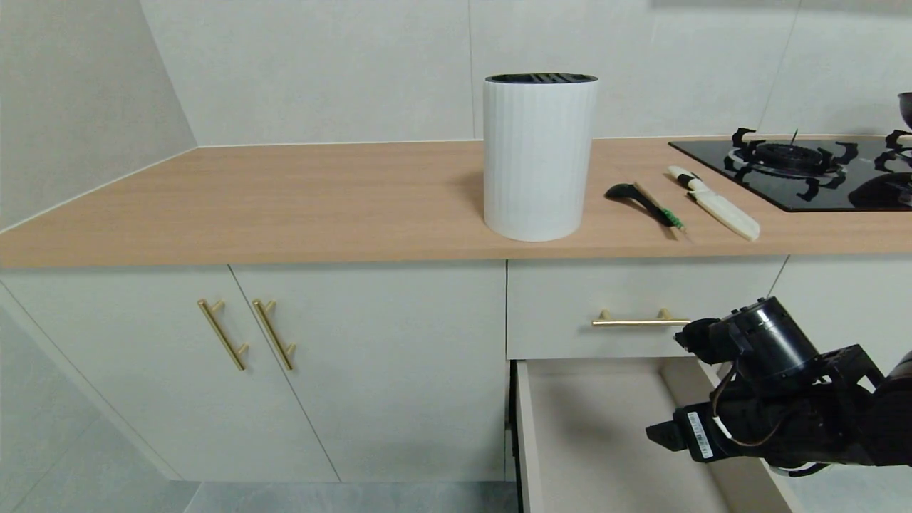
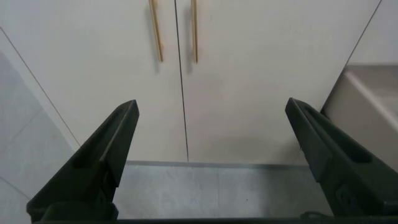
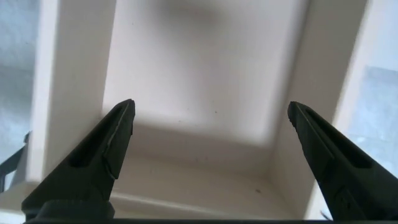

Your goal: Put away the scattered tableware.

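Beside the white holder (image 1: 539, 157), ladle (image 1: 633, 194) and knife (image 1: 714, 203) lie loose; below it, your right gripper (image 3: 208, 121), spread wide and empty, overhangs the open drawer (image 1: 605, 427). Rising carelessly, it may strike the counter (image 1: 320, 206).

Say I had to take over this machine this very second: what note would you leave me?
Left gripper: open, empty, facing the cabinet doors.
Right gripper: open, empty, above the open drawer.
Things: black spoon, green-tipped stick and knife lie on the countertop, between the white holder and the stove.
Done: drawer pulled open; nothing seen in it.
Left: all three pieces to put away.
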